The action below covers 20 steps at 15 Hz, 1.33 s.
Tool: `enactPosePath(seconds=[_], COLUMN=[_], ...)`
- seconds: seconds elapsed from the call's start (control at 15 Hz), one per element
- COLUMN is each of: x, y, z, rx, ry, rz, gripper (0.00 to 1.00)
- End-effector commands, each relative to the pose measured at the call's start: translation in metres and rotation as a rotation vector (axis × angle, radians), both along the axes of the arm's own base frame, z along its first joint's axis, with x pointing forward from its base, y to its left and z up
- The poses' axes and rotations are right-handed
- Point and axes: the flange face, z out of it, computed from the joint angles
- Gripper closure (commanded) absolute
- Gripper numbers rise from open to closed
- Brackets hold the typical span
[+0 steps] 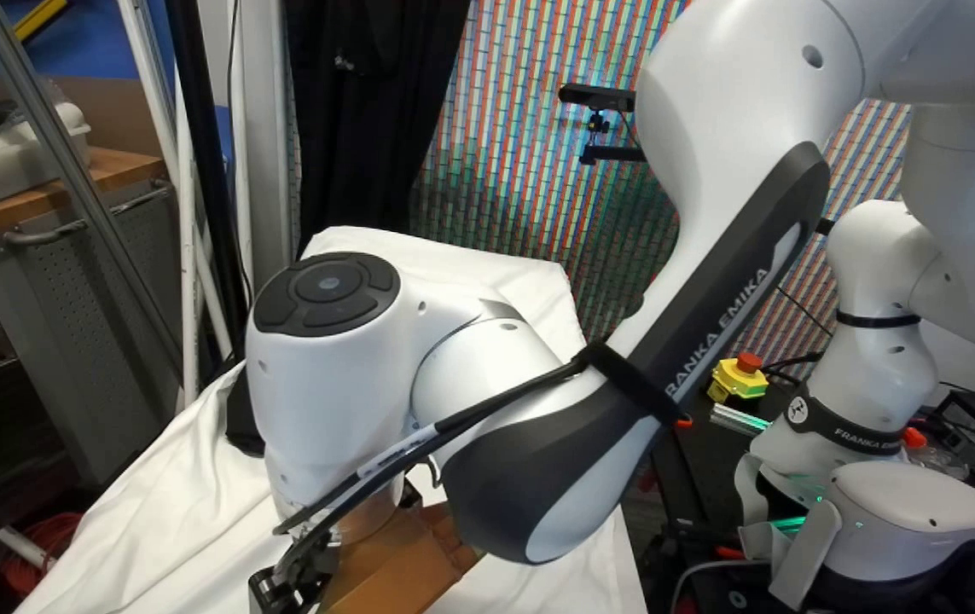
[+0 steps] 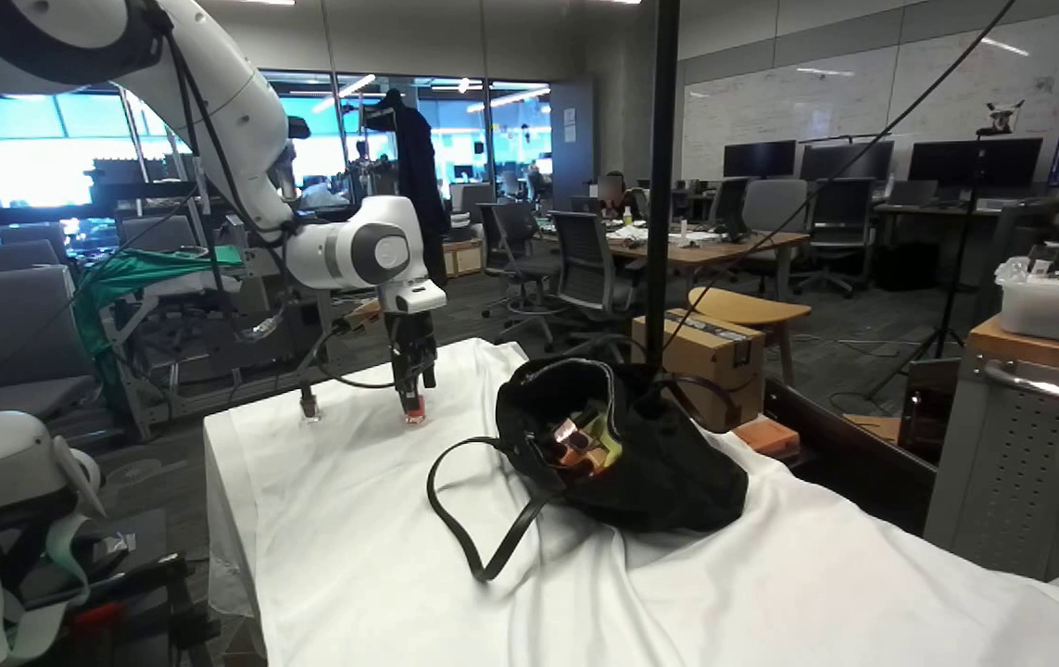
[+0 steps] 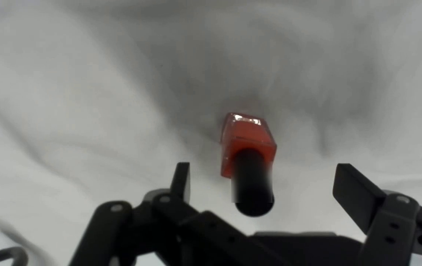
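Observation:
A small red bottle with a tall black cap (image 3: 249,133) stands upright on the white cloth in the wrist view. My gripper (image 3: 264,181) is open, with one finger on each side of the black cap and a gap to both. The cap is nearer the left finger. In an exterior view my gripper (image 2: 416,380) points down at the red bottle (image 2: 414,414), whose cap is hidden by the fingers. A second small clear bottle with a dark cap (image 2: 309,406) stands to the left there. In an exterior view only part of the gripper (image 1: 295,576) shows, low in the frame.
A black bag (image 2: 668,463) lies on its side on the white-clothed table (image 2: 353,537), its mouth showing orange and yellow things and its strap looped forward. A brown cardboard surface (image 1: 393,571) shows under the hand. A second robot arm (image 1: 871,367) stands beside the table.

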Motion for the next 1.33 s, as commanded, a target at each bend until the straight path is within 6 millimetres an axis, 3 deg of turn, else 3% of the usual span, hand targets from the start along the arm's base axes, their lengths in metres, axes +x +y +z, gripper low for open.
enactPosePath(seconds=[0.0, 1.27], x=[-0.012, -0.028], y=[-0.004, -0.004], z=[0.015, -0.007], rx=[-0.031, -0.034], ry=[-0.009, 0.023], rz=[-0.004, 0.014], gripper=[0.0, 0.0])
